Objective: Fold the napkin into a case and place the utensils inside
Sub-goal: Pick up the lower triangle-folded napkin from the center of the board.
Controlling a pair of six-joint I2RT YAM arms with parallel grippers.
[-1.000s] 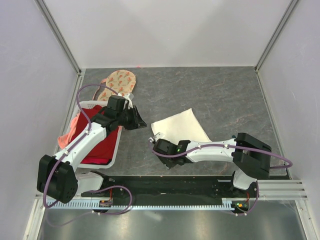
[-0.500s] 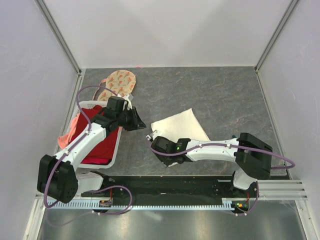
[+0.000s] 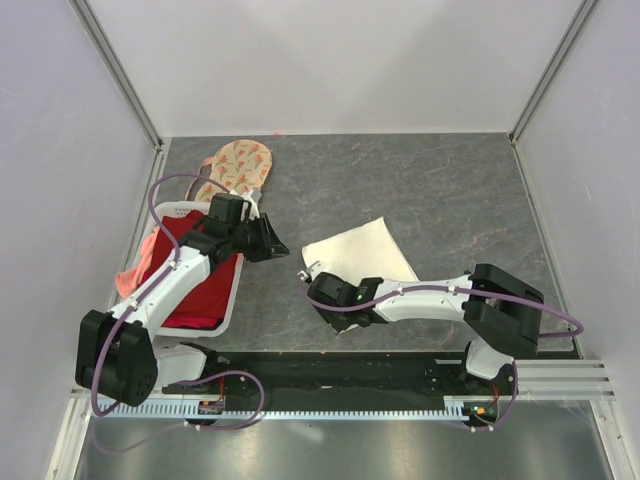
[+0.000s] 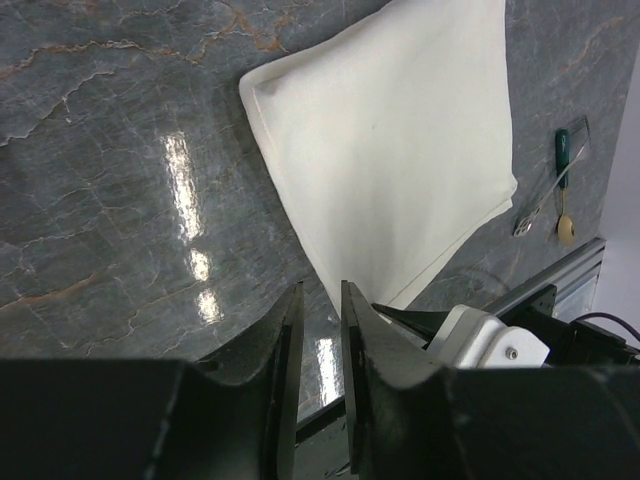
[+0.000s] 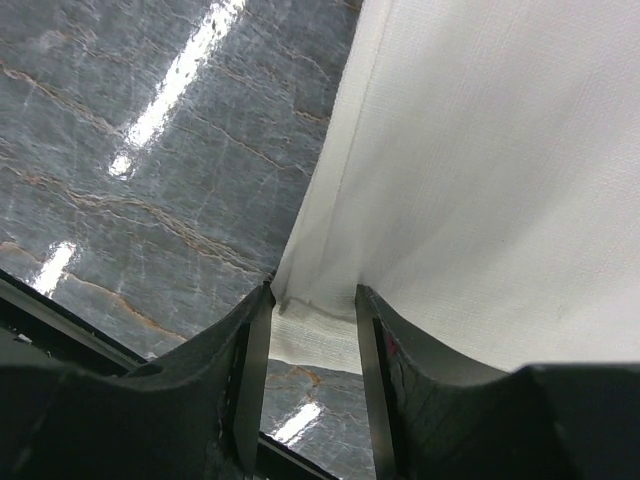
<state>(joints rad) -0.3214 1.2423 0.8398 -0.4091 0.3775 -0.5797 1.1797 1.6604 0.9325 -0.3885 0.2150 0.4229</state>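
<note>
I am reading the right claw (image 5: 312,296) as nearer: half-open, gripping nothing yet, its jaws straddling the near corner of the napkin (image 5: 480,150), which is lying flat on the surface (image 5: 150,150) and extending away toward the far right, while the left claw (image 4: 320,292), barely parted and empty, is hovering well to its left.

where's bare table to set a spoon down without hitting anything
Bare table behind the napkin, up to the back wall. Crowded on the left: basket, floral cloth, left claw. Right claw straddles the napkin's near corner.
</note>
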